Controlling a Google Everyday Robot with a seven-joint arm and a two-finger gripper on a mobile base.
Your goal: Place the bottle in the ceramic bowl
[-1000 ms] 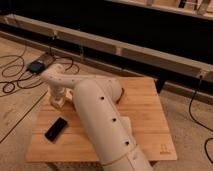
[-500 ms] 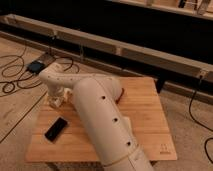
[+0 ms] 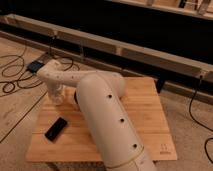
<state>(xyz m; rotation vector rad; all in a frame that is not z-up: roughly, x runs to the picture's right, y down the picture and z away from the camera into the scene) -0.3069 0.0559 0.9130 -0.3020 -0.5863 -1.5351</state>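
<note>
My white arm (image 3: 100, 110) reaches from the front across the wooden table (image 3: 145, 115) to its far left part. The gripper (image 3: 56, 93) hangs down from the wrist there, just above the tabletop. A pale shape sits at the gripper's tip; I cannot tell whether it is the bottle or part of the gripper. A dark sliver (image 3: 76, 99) shows right beside the arm, just right of the gripper; it may be the ceramic bowl's rim, and the arm hides the rest.
A flat black rectangular object (image 3: 56, 128) lies on the table's front left. Cables (image 3: 15, 75) and a small dark box (image 3: 35, 66) lie on the floor to the left. A long dark shelf rail (image 3: 140, 52) runs behind the table.
The wrist has shifted very slightly; the arm has moved a little to the right and the gripper has risen, while the black object lies as before.
</note>
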